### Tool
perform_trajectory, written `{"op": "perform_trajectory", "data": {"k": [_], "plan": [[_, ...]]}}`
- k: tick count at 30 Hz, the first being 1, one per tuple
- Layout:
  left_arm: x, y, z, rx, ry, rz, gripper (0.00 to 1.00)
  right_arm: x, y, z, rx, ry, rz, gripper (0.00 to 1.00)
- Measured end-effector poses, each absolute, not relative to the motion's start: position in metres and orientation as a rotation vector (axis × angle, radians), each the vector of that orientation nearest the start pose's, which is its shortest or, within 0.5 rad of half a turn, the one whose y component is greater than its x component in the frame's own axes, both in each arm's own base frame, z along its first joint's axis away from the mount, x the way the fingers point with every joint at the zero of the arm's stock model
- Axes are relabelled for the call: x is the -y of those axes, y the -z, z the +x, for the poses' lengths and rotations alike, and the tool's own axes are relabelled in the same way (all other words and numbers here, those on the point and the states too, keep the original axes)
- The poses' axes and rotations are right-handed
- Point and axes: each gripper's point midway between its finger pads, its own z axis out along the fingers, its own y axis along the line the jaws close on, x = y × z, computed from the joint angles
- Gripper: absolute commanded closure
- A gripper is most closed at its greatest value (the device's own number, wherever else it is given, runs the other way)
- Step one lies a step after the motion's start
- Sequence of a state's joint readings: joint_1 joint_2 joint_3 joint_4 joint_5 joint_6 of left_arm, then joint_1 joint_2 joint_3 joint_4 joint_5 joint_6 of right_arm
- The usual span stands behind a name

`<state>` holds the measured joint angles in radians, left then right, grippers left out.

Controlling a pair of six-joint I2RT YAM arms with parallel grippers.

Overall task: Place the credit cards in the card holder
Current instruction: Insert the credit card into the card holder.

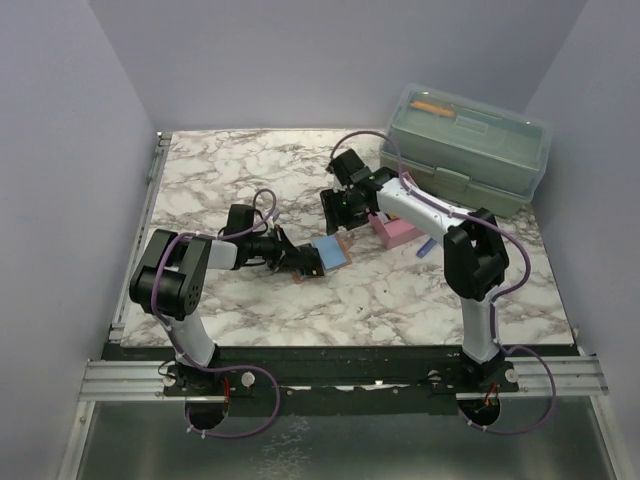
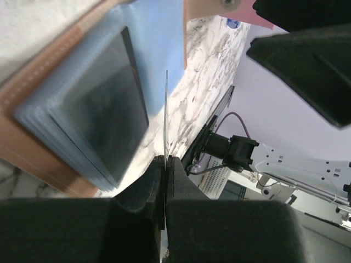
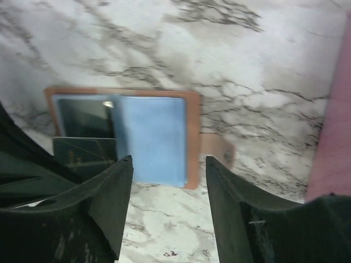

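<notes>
Left wrist view shows the left fingers (image 2: 181, 189) pinched fully shut on a thin credit card (image 2: 165, 109). The card is seen edge-on, and its free end stands just beside the blue sleeves of the card holder (image 2: 13, 120), which lies open on the marble table (image 2: 208, 71). Right wrist view shows the right fingers (image 3: 112, 192) spread wide with nothing between them, hovering above the open holder, with the pink tray (image 3: 332, 137) off to its right.

A robot lab cell: plain walls (image 1: 70, 150) enclose a marble-patterned table (image 1: 400, 300) on aluminium rails (image 1: 130, 378)
</notes>
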<state>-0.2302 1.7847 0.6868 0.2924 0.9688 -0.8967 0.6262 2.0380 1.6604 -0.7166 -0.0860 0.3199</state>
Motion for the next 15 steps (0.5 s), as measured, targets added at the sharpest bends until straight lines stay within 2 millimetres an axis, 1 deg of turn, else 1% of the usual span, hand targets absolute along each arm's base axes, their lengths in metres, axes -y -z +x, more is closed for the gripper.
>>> {"op": "perform_trajectory", "data": {"k": [2, 4, 7, 9, 15], "plan": [[0.231, -0.064, 0.277, -2.531, 1.642, -0.298, 1.00, -0.311, -0.088, 0.359, -2.657, -0.418, -0.494, 0.34], [0.231, -0.069, 0.278, -2.527, 1.634, -0.281, 1.00, -0.323, -0.095, 0.355, -2.635, -0.433, -0.530, 0.33], [0.231, -0.070, 0.280, -2.532, 1.622, -0.278, 1.00, -0.331, -0.097, 0.352, -2.634, -0.438, -0.558, 0.34], [0.230, -0.070, 0.280, -2.541, 1.614, -0.285, 1.00, -0.331, -0.090, 0.354, -2.647, -0.429, -0.560, 0.36], [0.229, -0.066, 0.281, -2.557, 1.598, -0.304, 1.00, -0.325, -0.053, 0.350, -2.732, -0.376, -0.577, 0.40]]}}
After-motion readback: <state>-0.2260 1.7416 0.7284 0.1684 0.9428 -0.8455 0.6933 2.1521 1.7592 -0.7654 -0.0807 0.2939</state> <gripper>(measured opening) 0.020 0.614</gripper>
